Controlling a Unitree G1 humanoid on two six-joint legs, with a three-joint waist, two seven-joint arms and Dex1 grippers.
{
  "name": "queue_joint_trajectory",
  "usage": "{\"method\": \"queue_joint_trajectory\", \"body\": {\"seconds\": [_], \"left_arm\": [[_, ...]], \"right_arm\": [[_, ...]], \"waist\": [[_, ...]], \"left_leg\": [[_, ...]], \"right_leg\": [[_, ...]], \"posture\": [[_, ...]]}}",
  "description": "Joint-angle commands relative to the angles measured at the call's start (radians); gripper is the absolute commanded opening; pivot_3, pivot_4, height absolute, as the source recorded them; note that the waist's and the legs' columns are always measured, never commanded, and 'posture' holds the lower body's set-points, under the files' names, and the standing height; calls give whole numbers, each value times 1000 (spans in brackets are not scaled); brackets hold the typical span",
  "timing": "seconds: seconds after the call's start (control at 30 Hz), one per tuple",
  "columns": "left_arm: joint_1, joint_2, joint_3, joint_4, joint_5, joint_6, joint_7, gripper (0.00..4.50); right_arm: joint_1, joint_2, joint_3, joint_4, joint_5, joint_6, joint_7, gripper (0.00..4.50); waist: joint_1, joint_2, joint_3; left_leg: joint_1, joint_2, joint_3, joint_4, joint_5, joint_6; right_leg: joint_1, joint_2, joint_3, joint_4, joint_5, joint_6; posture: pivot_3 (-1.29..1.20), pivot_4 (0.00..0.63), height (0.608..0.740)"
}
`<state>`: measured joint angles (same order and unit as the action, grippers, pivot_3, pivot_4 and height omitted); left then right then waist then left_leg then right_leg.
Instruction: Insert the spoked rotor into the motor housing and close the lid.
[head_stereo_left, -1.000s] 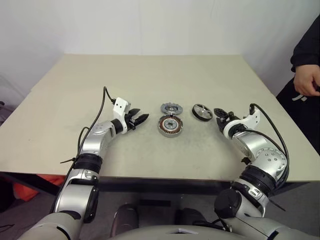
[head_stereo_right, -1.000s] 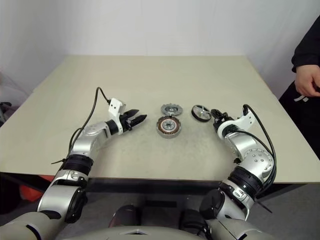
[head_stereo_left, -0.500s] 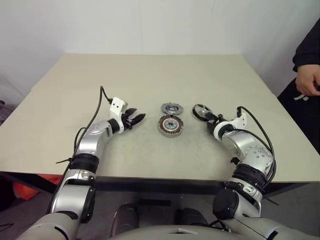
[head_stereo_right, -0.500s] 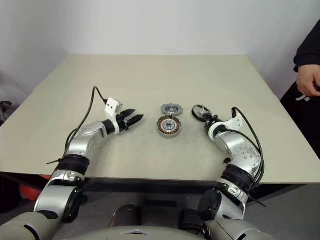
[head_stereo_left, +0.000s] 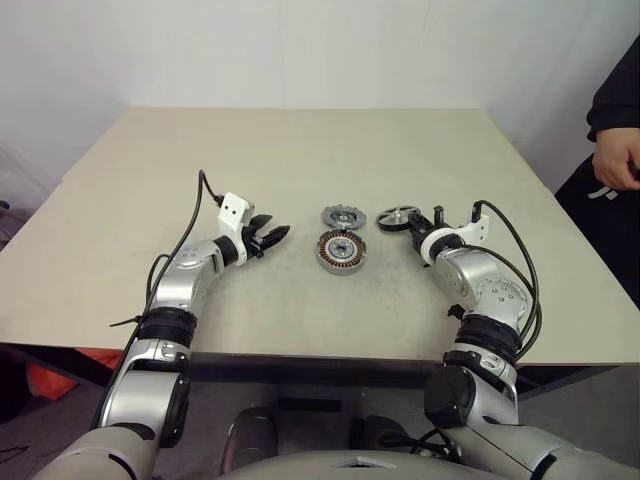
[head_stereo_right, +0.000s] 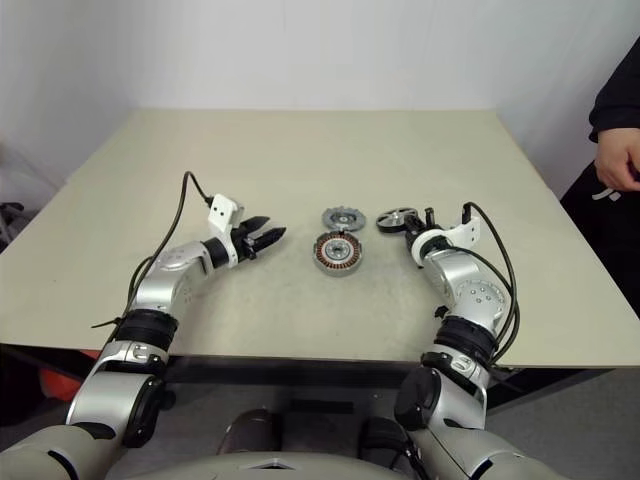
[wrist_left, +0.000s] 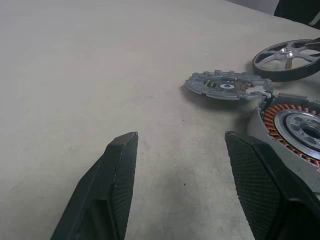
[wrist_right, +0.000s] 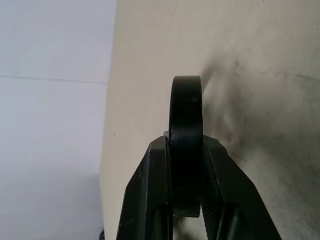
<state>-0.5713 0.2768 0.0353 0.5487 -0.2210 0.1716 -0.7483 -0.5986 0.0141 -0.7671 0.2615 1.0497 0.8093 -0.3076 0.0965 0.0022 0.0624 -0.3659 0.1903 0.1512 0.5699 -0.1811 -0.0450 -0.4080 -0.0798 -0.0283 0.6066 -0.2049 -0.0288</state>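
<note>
The spoked rotor (head_stereo_left: 398, 216), a dark-rimmed wheel with silver spokes, is right of centre on the table, and my right gripper (head_stereo_left: 421, 229) is shut on the rim's near right edge. In the right wrist view the rim (wrist_right: 186, 115) stands edge-on, pinched between the two fingers. The motor housing (head_stereo_left: 341, 250) with its copper windings lies at the centre, and the notched grey lid (head_stereo_left: 343, 216) lies flat just behind, touching it. My left gripper (head_stereo_left: 276, 236) hovers open to the left of the housing, a short gap away, with nothing between its fingers (wrist_left: 119, 165).
The beige table (head_stereo_left: 300, 150) has wide bare room behind and to the left of the parts. Its front edge runs close under both arms. A person in dark clothes stands at the far right, one hand (head_stereo_left: 615, 160) hanging near the table's right edge.
My right gripper has moved left and forward onto the rotor and shut on its rim; the rotor sits a little further left and looks tipped. The left gripper has stayed put.
</note>
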Motion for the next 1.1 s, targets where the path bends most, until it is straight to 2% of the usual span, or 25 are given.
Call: {"method": "queue_joint_trajectory", "body": {"seconds": [0.03,0.3,0.57,1.1], "left_arm": [[-6,8,7,-26,-3,-13,4,2938],[-1,1,0,-22,2,-13,4,2938],[1,11,3,-26,3,-8,1,2938],[5,18,3,-28,7,-8,10,2938]], "right_arm": [[1,4,17,-81,131,62,-8,322],[73,38,109,-216,436,208,-39,322],[174,85,257,-234,460,177,-85,322],[242,53,327,-227,468,116,-90,322]], "waist": [[0,0,0],[0,0,0],[0,0,0],[0,0,0]], "left_leg": [[0,0,0,0,0,0],[0,0,0,0,0,0],[-1,0,0,0,0,0],[-2,0,-1,0,0,0]], "right_leg": [[0,0,0,0,0,0],[-1,0,0,0,0,0],[-1,0,0,0,0,1],[-2,0,0,0,-3,6]], "posture": [[0,0,740],[0,0,740],[0,0,740],[0,0,740]]}}
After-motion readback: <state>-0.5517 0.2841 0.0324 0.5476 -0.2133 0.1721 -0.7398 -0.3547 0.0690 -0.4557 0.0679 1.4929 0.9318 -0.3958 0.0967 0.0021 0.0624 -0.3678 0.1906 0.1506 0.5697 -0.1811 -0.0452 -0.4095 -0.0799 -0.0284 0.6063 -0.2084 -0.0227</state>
